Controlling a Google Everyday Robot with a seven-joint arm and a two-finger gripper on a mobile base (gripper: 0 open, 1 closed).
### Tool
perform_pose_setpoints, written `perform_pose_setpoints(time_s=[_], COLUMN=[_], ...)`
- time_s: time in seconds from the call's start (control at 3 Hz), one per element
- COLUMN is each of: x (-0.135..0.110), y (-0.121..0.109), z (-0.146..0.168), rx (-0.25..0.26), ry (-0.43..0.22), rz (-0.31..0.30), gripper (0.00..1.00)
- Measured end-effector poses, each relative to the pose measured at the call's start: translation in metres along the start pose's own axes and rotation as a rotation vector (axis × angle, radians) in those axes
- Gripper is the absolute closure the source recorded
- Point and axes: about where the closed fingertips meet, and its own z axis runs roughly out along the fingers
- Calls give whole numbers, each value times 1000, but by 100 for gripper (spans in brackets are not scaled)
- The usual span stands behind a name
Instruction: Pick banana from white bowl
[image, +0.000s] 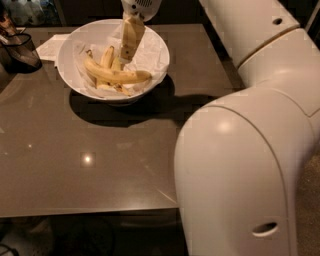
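The gripper (124, 55) hangs inside the white bowl (64, 70), entering over its 12 o'clock rim, with its tip just above the fruit. Whether it is spread or pressed together I cannot tell. The banana (116, 76) lies across the bowl's middle, stem at 9 o'clock and tip toward 3, not lifted. By my reading the approach is made; gripping and lifting remain.

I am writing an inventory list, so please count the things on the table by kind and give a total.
Bananas: 3 in plain sight, the longest banana among them; others may hide beneath
White bowl: 1
Paper: 2, the flat sheet and the bowl lining
Dark container: 1
Total: 7
The gripper reaches into the bowl, just above the bananas.
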Motion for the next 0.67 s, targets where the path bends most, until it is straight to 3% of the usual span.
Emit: perform_pose_setpoints(time_s=[0.67], x=[-4], y=[-10], z=[33], rx=[-41], ry=[29], rz=[16], gripper=[28])
